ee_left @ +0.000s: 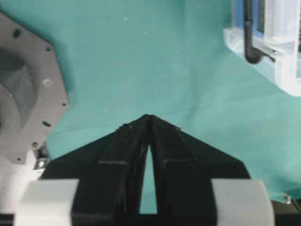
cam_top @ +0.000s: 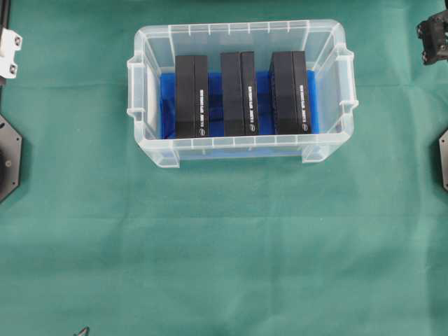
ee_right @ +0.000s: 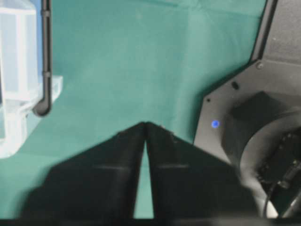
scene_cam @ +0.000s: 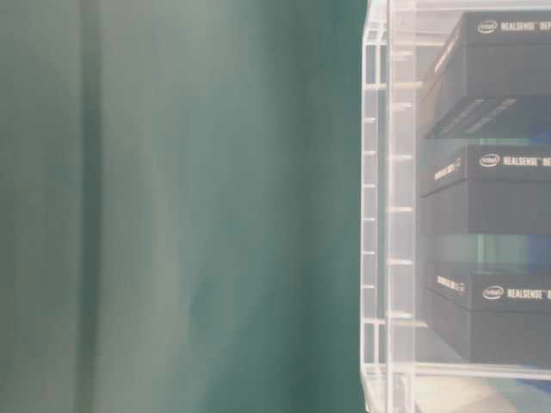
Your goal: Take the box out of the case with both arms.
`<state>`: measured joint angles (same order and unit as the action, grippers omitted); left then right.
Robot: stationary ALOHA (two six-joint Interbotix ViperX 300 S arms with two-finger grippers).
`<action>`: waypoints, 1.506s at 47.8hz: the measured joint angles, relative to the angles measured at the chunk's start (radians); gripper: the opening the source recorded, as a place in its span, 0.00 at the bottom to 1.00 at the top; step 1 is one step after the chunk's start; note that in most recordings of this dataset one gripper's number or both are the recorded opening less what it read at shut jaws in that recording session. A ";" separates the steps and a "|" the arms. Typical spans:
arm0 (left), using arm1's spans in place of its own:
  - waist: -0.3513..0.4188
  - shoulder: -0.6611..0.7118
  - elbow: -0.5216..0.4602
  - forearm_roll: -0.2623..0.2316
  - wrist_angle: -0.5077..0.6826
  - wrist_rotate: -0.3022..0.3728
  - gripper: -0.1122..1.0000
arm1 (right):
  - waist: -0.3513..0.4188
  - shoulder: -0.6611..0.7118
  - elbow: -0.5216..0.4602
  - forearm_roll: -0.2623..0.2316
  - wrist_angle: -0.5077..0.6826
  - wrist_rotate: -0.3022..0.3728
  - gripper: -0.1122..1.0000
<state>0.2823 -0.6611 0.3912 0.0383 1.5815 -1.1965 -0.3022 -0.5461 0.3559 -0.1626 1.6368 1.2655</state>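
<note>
**Three boxes stand in the case, both claws far from it**

The surface [cam_top: 224, 252] is covered with a green cloth, smooth with soft folds. On it stands the case [cam_top: 241, 150], a clear plastic bin with a ribbed rim and side handles; a blue sheet [cam_top: 262, 87] lines its bottom. Inside, three black rectangular boxes stand on edge, apart from each other: left box [cam_top: 191, 96], middle box [cam_top: 239, 93], right box [cam_top: 289, 92]. Nothing covers them. The grey arm bases lie at both edges. The left claw [ee_left: 148, 117] and right claw [ee_right: 145, 125] hover over bare cloth, tips touching, holding nothing.
</note>
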 measured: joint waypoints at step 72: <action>-0.023 0.287 -0.193 0.006 -0.003 -0.061 0.92 | 0.017 0.146 -0.035 -0.002 -0.129 0.120 0.94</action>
<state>0.2592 -0.3743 0.1979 0.0445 1.5785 -1.2579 -0.2853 -0.4004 0.3206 -0.1641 1.5079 1.3852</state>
